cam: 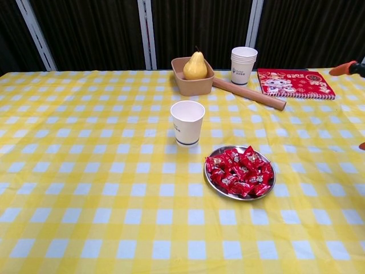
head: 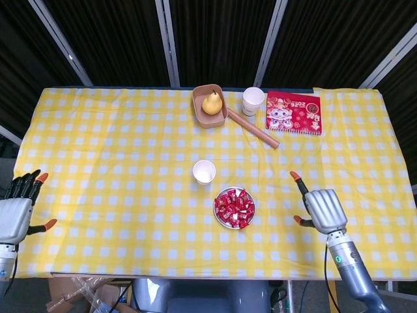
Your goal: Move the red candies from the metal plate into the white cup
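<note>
A pile of red candies (head: 234, 205) (cam: 239, 170) fills the metal plate (head: 219, 218) (cam: 226, 192) near the table's middle front. The white cup (head: 204, 172) (cam: 187, 123) stands upright just behind and left of the plate, apparently with nothing inside. My right hand (head: 320, 207) hovers to the right of the plate, apart from it, holding nothing; two orange fingertips show at the chest view's right edge. My left hand (head: 18, 207) stays at the table's front left corner, fingers spread, holding nothing.
At the back stand a brown box (head: 209, 115) (cam: 188, 83) with a pear (head: 211, 102) (cam: 195, 66), a stack of paper cups (head: 253, 100) (cam: 243, 65), a brown rod (head: 253, 128) (cam: 248, 93) and a red booklet (head: 294, 112) (cam: 293, 83). A yellow checked cloth (head: 117, 163) covers the table.
</note>
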You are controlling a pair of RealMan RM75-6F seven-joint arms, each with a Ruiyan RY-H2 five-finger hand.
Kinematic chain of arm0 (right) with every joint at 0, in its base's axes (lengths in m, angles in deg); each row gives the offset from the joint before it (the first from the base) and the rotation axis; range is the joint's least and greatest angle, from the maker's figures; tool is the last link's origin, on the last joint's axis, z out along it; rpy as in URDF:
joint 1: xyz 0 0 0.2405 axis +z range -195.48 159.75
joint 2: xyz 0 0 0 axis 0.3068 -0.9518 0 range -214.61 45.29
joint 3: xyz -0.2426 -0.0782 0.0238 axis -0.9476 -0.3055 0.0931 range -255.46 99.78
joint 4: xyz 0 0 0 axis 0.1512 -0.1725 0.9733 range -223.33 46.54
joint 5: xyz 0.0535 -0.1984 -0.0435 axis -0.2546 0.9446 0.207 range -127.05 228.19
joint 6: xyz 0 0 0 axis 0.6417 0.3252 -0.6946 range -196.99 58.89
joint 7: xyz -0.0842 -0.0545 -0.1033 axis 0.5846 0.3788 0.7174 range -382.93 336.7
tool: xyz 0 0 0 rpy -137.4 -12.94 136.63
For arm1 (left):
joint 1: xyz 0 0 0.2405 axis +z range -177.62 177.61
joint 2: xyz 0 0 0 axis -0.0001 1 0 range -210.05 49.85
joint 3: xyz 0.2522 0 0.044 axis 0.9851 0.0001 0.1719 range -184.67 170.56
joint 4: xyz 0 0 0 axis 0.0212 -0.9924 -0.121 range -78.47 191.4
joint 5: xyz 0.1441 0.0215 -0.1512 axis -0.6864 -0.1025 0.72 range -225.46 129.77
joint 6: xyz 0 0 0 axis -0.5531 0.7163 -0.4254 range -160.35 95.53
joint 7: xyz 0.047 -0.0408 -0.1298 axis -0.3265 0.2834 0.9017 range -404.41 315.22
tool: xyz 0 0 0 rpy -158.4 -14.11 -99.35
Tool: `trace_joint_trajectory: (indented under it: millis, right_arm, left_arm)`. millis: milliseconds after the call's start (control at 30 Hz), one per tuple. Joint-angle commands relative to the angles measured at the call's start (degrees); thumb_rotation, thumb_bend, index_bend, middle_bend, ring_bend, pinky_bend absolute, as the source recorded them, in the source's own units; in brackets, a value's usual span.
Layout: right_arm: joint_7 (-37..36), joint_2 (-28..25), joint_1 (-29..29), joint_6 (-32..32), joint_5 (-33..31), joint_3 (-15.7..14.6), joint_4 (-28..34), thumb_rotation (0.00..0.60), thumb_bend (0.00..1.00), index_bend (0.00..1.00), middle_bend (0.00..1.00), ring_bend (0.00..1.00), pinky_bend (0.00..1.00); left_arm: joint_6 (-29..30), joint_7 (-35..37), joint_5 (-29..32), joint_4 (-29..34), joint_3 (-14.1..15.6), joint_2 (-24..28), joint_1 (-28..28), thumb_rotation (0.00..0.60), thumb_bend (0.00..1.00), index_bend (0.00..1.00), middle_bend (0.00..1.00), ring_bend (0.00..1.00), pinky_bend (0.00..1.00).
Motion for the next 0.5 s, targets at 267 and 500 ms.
trace_joint_trajectory:
  millis: [267,500]
  right_arm:
    - [18.43,9.98,8.56,-6.09,-14.18,1.18,5.58,0.6,0.21,0.14,0.94,0.97,1.0]
    - [21.5,14.51,9.54,-4.93,-17.07,-0.8,4.98,0.6,0.21,0.18,0.94,0.97,1.0]
  left_arm:
    - [-0.52,0.52,0.32,0.21,0.05,0.42,-0.05,0.6,0.0,0.01,0.0,0.0,0.0]
    - [-1.08,1.3,0.54,0.24,0.11,0.79,-0.14,0.6,0.0,0.01,0.0,0.0,0.0]
